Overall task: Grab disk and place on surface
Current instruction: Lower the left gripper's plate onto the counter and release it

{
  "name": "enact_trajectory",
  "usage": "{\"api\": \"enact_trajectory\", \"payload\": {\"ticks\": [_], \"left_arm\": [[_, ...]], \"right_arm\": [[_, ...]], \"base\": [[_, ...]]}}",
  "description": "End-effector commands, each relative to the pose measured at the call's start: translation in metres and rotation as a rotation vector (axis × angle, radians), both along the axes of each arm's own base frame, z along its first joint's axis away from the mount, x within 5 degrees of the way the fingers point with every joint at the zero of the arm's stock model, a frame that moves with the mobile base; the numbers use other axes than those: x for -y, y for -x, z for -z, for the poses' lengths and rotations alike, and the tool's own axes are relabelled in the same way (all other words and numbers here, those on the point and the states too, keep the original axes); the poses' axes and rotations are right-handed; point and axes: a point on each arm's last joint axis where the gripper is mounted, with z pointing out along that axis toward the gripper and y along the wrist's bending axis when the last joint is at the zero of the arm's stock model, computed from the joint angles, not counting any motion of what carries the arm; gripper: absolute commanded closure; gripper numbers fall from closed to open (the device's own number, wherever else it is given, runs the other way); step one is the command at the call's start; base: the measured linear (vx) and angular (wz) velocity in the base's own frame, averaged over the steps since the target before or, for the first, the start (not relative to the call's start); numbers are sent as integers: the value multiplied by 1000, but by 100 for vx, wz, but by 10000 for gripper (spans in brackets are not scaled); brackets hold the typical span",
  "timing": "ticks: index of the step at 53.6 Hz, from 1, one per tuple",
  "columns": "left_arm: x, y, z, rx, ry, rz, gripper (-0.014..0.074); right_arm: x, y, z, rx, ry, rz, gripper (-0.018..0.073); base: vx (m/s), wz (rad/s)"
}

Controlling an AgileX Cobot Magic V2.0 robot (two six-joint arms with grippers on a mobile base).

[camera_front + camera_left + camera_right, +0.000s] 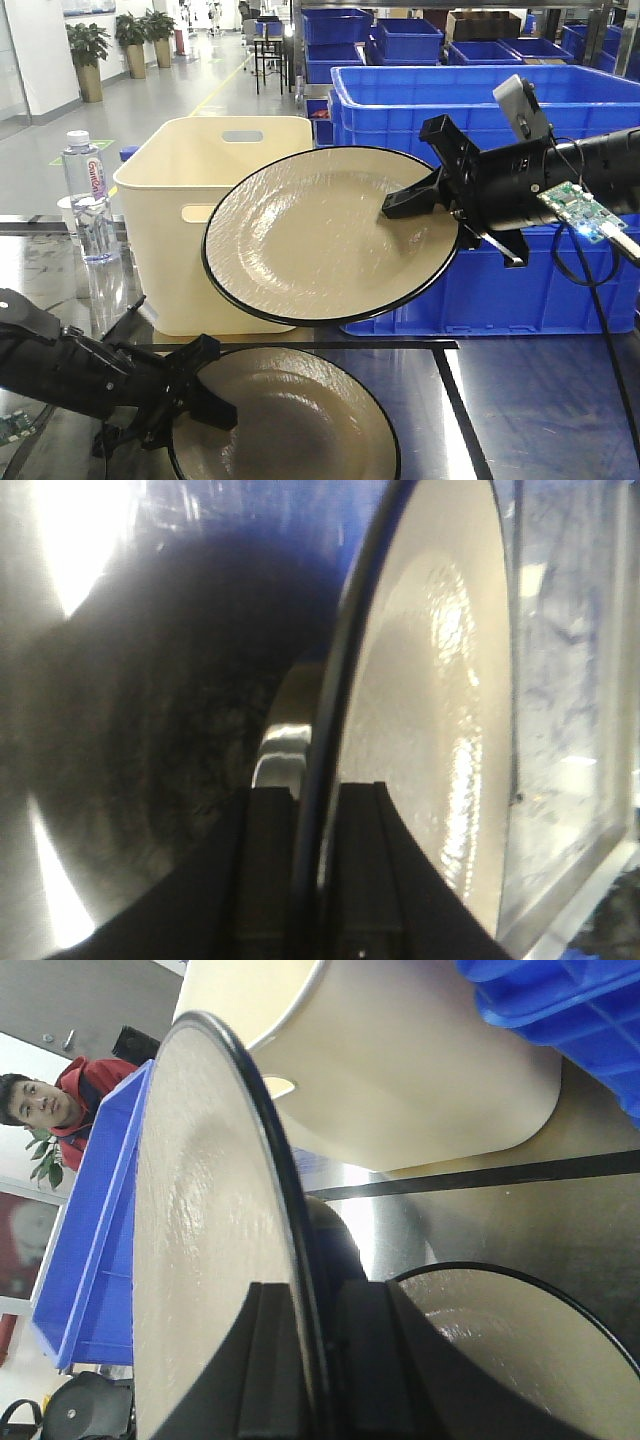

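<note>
grey metal tabletop [530,400], glossy, marked with black tape lines [462,410]; warehouse aisle with potted plants far behind.

1. right pincer [397,208]: pinching the rim of the raised disk [310,235]. one finger lies across the disk's face, the other sits behind it. the disk is cream with a black rim. it extends leftward from the pincer, tilted, in the air above the tabletop. the right wrist view shows the rim seated between both fingers [275,1360].

2. left pincer [205,395]: pinching the rim of the lower disk [300,420]. this disk spreads rightward from the pincer, in the air above the tabletop and inside the tape outline.

3. cream bin [180,200]: beyond the left pincer, partly behind the raised disk.

4. blue crates [480,290]: behind and below the right pincer.

5. water bottle [88,195]: upright, beyond the left pincer, just left of the bin.

6. person in red top [50,1100]: right wrist view only, far past the raised disk.
</note>
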Motion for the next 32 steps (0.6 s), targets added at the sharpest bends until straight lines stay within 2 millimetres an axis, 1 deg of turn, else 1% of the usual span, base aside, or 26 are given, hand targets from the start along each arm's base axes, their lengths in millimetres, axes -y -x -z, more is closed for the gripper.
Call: {"api": "enact_trajectory", "payload": {"ticks": [1, 6, 10, 17, 21, 24, 28, 32], "left_arm": [[-1, 4, -24, 79, -15, 13, 537], [-5, 5, -20, 92, -93, 39, 478], [-8, 5, -17, 100, -141, 54, 407], [-11, 6, -15, 107, -199, 79, 248], [-12, 7, -16, 118, -213, 81, 157], [-13, 7, -20, 137, -226, 81, 93], [-16, 6, -29, 183, -256, 80, 32], [-19, 7, -45, 247, -299, 90, -4]], "right_arm": [[2, 14, -42, 123, -137, 54, 567], [2, 14, -42, 122, -136, 52, 567], [2, 14, -42, 121, -136, 50, 567], [2, 14, -42, 120, -136, 49, 567], [2, 15, -42, 119, -135, 48, 567], [2, 15, -42, 119, -135, 48, 567], [2, 15, -42, 119, -135, 48, 567], [1, 15, -42, 117, -135, 45, 567]], "base": [[0, 0], [0, 0], [0, 0], [0, 0], [0, 0], [0, 0], [0, 0], [0, 0]]}}
